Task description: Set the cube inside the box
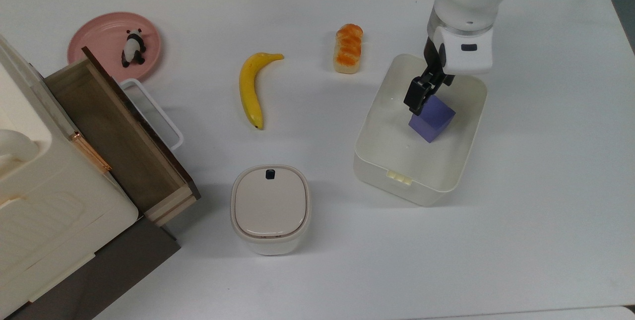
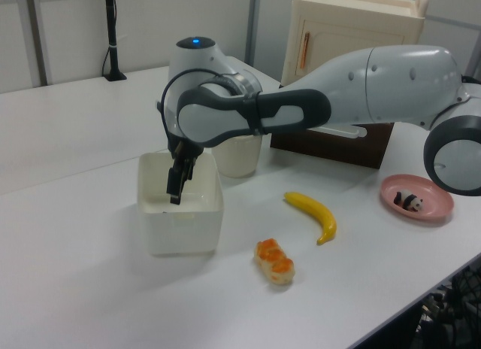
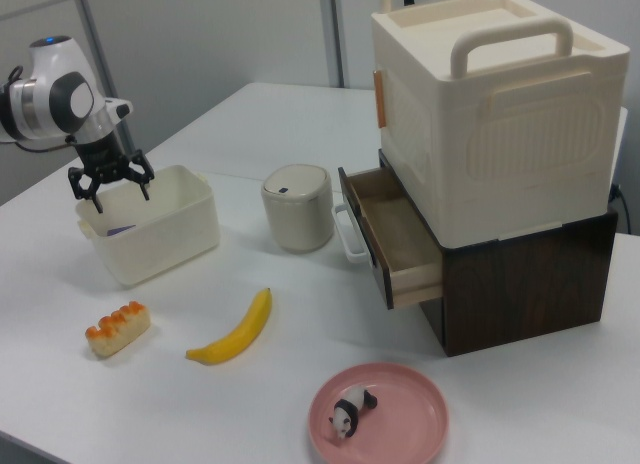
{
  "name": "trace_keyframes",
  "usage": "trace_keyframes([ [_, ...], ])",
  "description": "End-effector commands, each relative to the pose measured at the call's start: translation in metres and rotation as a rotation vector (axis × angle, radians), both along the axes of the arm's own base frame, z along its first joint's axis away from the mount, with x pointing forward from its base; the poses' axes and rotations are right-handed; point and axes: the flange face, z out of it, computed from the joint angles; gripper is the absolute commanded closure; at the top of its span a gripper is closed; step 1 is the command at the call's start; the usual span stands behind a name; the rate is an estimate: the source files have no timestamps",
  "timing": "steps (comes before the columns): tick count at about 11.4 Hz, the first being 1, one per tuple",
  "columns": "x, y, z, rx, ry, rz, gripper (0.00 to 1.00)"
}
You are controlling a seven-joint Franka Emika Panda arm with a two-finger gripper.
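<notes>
the small matte purple-blue cube [image 1: 431,118] lies inside the large cream-white translucent plastic box [image 1: 384,171], just below the two-finger gripper [image 3: 110,187], free of it. the jaws stand spread wide above the box's opening, holding nothing; the right view shows both black fingers [image 3: 79,183] splayed apart. the top view shows the cube's whole upper face beside one finger, while the right view shows merely a purple sliver [image 3: 122,229] over the box's rim. in the left view the box wall hides the cube. no writing is readable.
</notes>
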Motion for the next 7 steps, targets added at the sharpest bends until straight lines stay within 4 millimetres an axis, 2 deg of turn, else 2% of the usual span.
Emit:
trace_keyframes([
  [1, -0.015, -0.051, 0.080, 0.001, -0.012, -0.093, 0.00],
  [2, -0.022, -0.079, 0.097, -0.016, 0.035, -0.188, 0.00],
  [4, -0.027, -0.137, 0.124, -0.024, 0.076, -0.489, 0.00],
  [5, -0.028, -0.174, 0.138, -0.015, 0.074, -0.638, 0.00],
  [7, -0.033, -0.246, 0.159, -0.007, 0.084, -0.816, 0.00],
])
